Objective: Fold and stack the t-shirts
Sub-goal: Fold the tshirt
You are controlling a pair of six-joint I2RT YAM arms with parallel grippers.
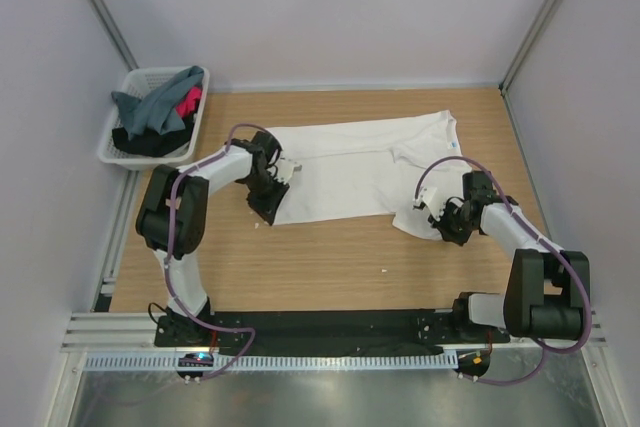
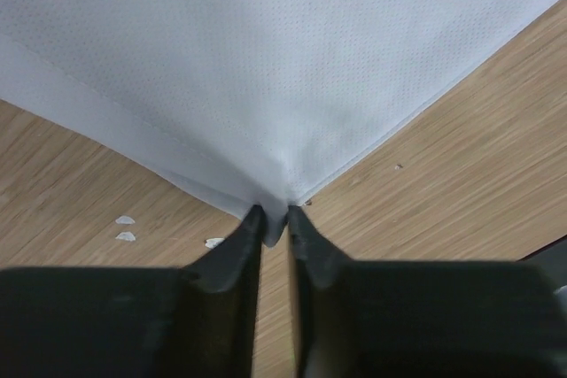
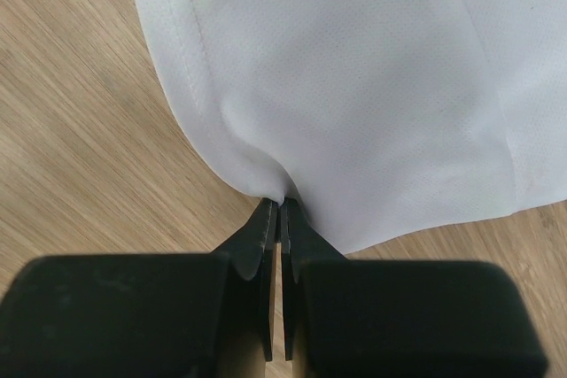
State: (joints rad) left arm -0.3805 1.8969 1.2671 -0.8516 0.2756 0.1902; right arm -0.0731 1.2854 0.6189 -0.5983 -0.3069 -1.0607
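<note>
Left gripper (image 2: 275,219), right gripper (image 3: 280,207) pinching white t-shirt (image 1: 360,162), basket (image 1: 116,150) holding perhaps three shirts (image 1: 158,109)

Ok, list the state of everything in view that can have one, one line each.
plain white cloth t-shirt: spread out on the wooden table, not yet folded
left pincer: shut on its corner
right pincer: shut on its edge
grey-teal cloth t-shirt: crumpled, topmost in basket
black cloth t-shirt: crumpled, underneath
pink-red cloth t-shirt: crumpled, mostly covered
white plastic lattice basket: upright, holding three shirts
</note>
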